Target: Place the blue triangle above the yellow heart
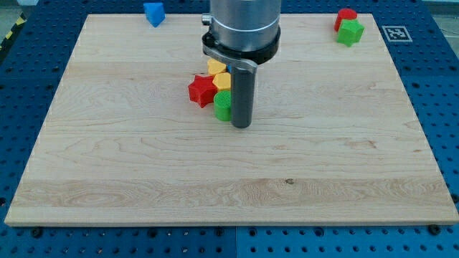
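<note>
The blue triangle (pixel 153 13) lies at the view's top edge of the wooden board (pixel 143 165), left of centre. A cluster sits near the board's middle: a red star (pixel 202 90), a green block (pixel 223 106), and two yellow blocks, one (pixel 216 67) above the other (pixel 221 81). The upper yellow block is the heart; the rod hides only the edge of the lower one. My tip (pixel 241 125) rests on the board just right of the green block, touching or nearly touching it, far below and right of the blue triangle.
A red block (pixel 346 16) and a green block (pixel 351 31) sit together at the board's top right corner. A blue perforated table (pixel 445 107) surrounds the board, with a marker tag (pixel 395 33) at the top right.
</note>
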`<state>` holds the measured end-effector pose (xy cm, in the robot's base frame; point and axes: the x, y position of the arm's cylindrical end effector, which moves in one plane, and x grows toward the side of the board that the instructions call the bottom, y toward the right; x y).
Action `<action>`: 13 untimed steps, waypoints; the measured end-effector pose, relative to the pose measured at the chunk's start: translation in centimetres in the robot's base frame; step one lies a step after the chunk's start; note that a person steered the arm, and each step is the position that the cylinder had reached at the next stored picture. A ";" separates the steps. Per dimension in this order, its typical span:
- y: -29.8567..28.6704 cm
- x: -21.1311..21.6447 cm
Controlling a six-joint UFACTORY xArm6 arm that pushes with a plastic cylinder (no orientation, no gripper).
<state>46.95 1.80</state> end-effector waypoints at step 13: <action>-26.1 -27.8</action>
<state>19.14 -24.30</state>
